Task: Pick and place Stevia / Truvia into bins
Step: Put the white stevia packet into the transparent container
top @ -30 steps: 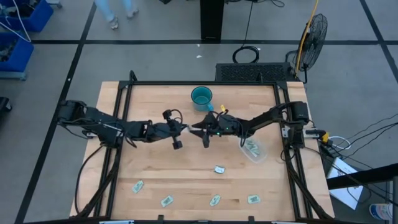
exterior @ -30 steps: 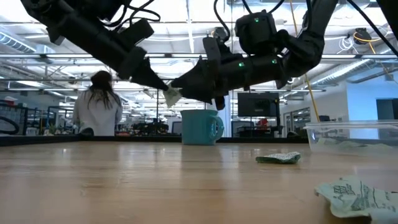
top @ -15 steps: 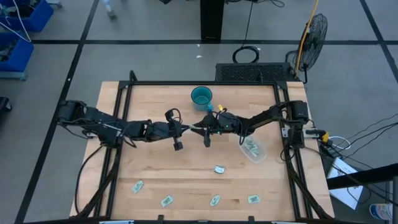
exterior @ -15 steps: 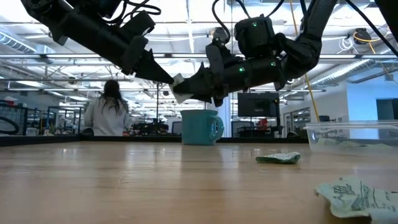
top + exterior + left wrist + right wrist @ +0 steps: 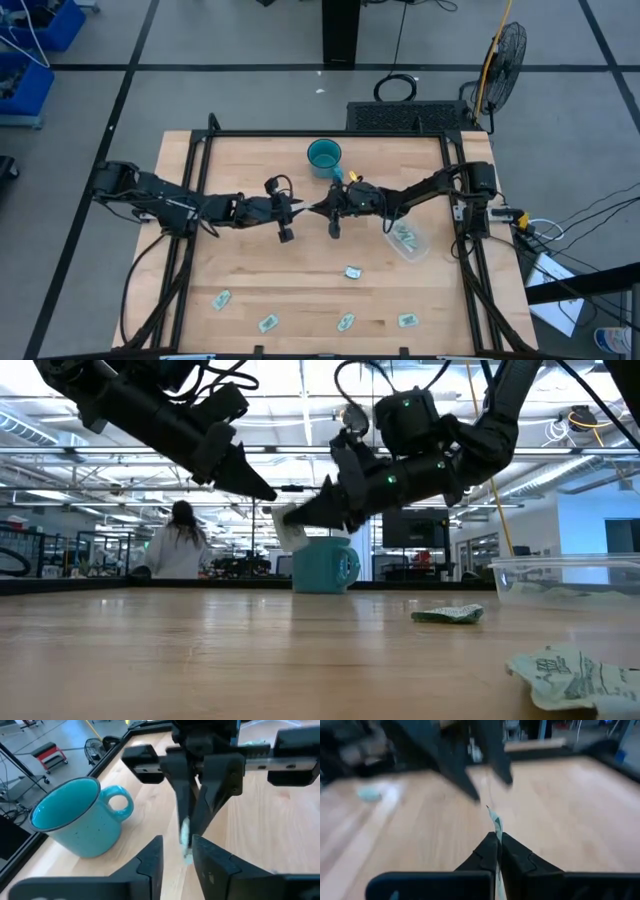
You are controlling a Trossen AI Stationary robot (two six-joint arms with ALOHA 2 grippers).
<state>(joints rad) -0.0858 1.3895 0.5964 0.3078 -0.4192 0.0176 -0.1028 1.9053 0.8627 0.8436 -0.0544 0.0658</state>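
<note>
A pale green and white sachet (image 5: 289,527) is held high above the table's middle, in front of the teal mug (image 5: 322,565). My right gripper (image 5: 319,209) reaches in from the table's right and is shut on the sachet (image 5: 495,824). My left gripper (image 5: 299,208) faces it from the left. Its open fingers (image 5: 177,841) stand on either side of the sachet (image 5: 184,837) without touching it. The clear tub (image 5: 408,241) stands at the right with several sachets in it. Several loose sachets lie flat on the near part of the table, one of them near the middle (image 5: 352,271). My right gripper pinches one end of the sachet (image 5: 496,833) between its two fingertips. The fingers come from the table's right and slant a little downward. The sachet's free end (image 5: 287,535) sticks out past the fingertips and droops, well clear of the table.
The teal mug (image 5: 323,155) stands just beyond the two grippers toward the far edge. Loose sachets lie along the near edge (image 5: 221,299) (image 5: 267,323) (image 5: 345,322) (image 5: 407,320). A black frame (image 5: 452,180) runs along the table's sides. A person (image 5: 178,542) stands far off in the room.
A second ago the sachet sat between both grippers' tips. It has come away from my left gripper and stays with my right gripper alone. My right gripper's tip has dipped, and the sachet now droops lower in front of the mug.
</note>
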